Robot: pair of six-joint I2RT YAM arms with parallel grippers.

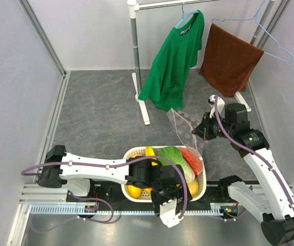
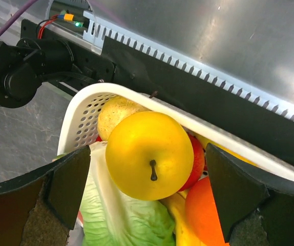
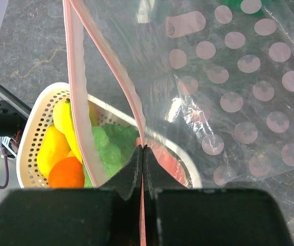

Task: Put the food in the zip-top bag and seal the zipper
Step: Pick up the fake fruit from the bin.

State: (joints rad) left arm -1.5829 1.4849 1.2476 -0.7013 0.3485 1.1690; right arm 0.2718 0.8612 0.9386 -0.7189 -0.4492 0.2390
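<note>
White plastic links of the left arm (image 1: 96,171) stretch from its base at the table's left side to the white basket (image 1: 137,150), with the wrist bent down over the basket's near side. The right arm (image 1: 262,164) rises on the right and folds back toward the middle. Its right gripper (image 1: 198,132) holds the zip-top bag (image 1: 183,125) in the air just beyond the basket's far right corner, while the cabbage (image 1: 173,154) lies in the basket. From the left wrist, the left gripper (image 2: 147,154) hangs over the basket with its fingers spread wide and nothing between them. The round yellow fruit (image 2: 148,155) sits stem-up on top of the pile directly below the gap. The cabbage lies lower left of it and the orange (image 2: 208,215) lower right, close to one finger. From the right wrist, the right gripper's fingers are pressed together on the pink zipper (image 3: 111,66), pinching one side of the bag's mouth. The other side hangs apart to the left, and the dotted plastic spreads up and to the right. The basket of food lies below, to the left.
</note>
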